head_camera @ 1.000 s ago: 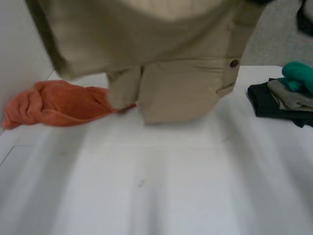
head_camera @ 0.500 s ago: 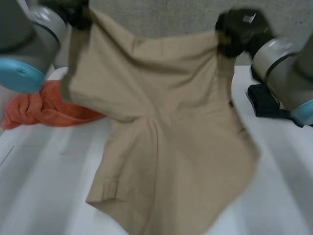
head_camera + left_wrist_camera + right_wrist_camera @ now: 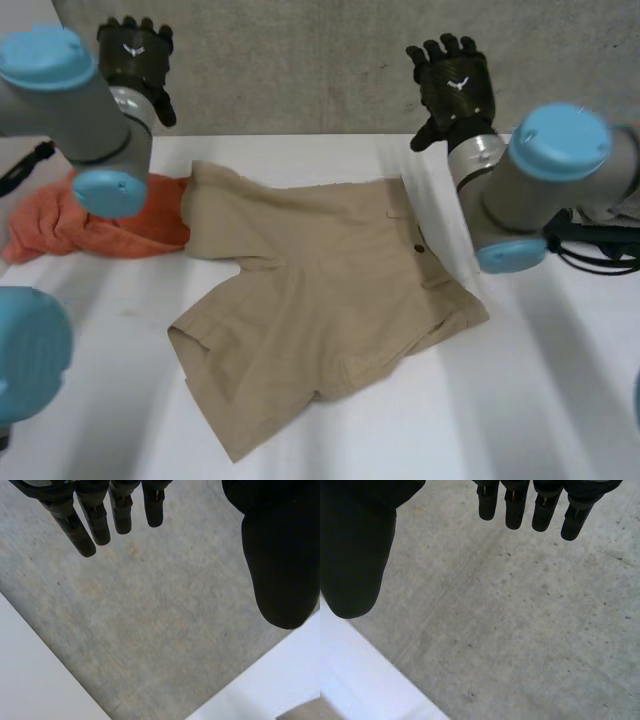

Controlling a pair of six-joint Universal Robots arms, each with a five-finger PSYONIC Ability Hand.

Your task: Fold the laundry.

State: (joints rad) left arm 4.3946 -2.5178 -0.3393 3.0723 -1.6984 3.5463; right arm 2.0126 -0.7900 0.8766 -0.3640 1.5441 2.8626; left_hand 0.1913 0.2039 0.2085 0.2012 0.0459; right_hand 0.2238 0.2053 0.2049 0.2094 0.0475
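**White table, tan shorts lying loose, both hands up and spread**

White tabletop (image 3: 560, 400) fills most of what we see from the head camera, with rough grey wall (image 3: 300, 70) beyond its far edge. On the table lie the tan shorts (image 3: 330, 290), the task's garment, spread fairly flat near the middle but still rumpled, with a fold running through the middle and a small dark button (image 3: 420, 248) on the side nearer the right arm (image 3: 530, 190). One far corner of the shorts touches an orange cloth (image 3: 60, 215), which sits bunched in a heap partly behind the left arm (image 3: 70, 100).

We find the left hand (image 3: 135, 60) raised against the grey wall, well apart from the shorts, holding nothing. In its own wrist view its fingers (image 3: 100, 520) are straight and set apart from the thumb, with only wall (image 3: 165, 630) and strips of white table (image 3: 40, 680) beyond them.

We find the right hand (image 3: 455, 85) raised too, past the far side of the shorts and not touching them. Its fingers (image 3: 515, 505) hang straight and relaxed, thumb wide of them, empty, against wall (image 3: 530, 620) and a strip of table edge (image 3: 365, 680)
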